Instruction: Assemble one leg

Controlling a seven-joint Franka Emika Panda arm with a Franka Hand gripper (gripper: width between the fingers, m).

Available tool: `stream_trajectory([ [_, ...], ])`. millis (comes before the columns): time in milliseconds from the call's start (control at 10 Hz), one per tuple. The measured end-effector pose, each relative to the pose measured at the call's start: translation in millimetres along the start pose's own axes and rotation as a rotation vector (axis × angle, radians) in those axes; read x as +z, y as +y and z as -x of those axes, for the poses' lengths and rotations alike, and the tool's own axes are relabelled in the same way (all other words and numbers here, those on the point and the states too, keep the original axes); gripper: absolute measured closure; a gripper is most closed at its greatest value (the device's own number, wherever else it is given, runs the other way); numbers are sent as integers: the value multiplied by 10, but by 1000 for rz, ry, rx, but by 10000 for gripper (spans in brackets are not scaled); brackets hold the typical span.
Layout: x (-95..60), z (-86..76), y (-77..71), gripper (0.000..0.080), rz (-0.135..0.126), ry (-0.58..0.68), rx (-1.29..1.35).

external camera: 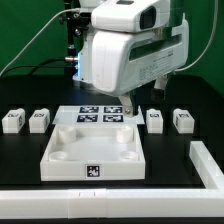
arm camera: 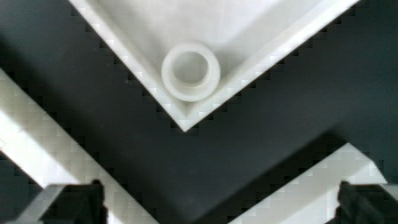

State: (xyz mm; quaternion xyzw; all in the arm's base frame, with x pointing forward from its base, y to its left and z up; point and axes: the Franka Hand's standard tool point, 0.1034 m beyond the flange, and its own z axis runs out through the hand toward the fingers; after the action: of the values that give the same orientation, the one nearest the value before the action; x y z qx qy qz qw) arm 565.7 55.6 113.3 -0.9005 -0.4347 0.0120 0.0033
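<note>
The white square tabletop point(external camera: 95, 152) lies in the middle of the black table, with round corner sockets. Two legs, small white blocks with tags, stand at the exterior view's left point(external camera: 12, 121) point(external camera: 40, 120), and two more at its right point(external camera: 154, 120) point(external camera: 183, 121). My gripper point(external camera: 128, 102) hangs over the tabletop's far right corner, away from all the legs. In the wrist view one tabletop corner point(arm camera: 125, 40) with its round socket point(arm camera: 191, 72) shows. My gripper point(arm camera: 217, 208) is open and empty, with both dark fingertips point(arm camera: 71, 205) wide apart.
The marker board point(external camera: 100, 115) lies just behind the tabletop. A raised white rail point(external camera: 207, 165) runs along the table's front and the exterior view's right side. Two white bands point(arm camera: 338, 150) cross the wrist view beside the fingertips.
</note>
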Motion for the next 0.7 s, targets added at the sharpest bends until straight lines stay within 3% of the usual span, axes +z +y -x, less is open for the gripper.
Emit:
stream_trajectory([
  [300,0,-9,-8,150,0,0,-2],
  [400,6,-46,-69,150,-18,-10,-81],
  [700,17,-29,-53,150,-17,-11,-70],
])
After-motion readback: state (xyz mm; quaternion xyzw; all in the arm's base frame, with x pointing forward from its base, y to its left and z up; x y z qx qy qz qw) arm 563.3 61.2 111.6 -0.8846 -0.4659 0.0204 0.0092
